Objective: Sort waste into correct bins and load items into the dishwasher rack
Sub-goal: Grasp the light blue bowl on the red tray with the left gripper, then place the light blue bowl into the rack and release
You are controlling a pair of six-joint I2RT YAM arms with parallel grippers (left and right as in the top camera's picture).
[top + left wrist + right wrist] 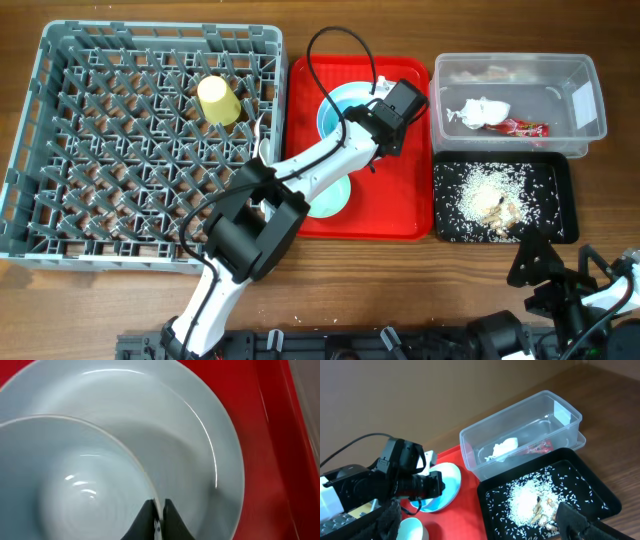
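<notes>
Left wrist view: left gripper (157, 522) is clenched on the rim of a pale whitish round bowl (75, 485). The bowl sits in the round pale-blue plate (200, 435) on the flat red serving tray (270, 460). Right gripper (540, 265) is near the shallow black rectangular tray (562, 190); it is open and empty.

The left arm (320, 160) hides much of the plate (333, 104).

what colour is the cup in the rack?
Yellow. The cup shows best in the overhead view, sitting in the grey rack.
</notes>
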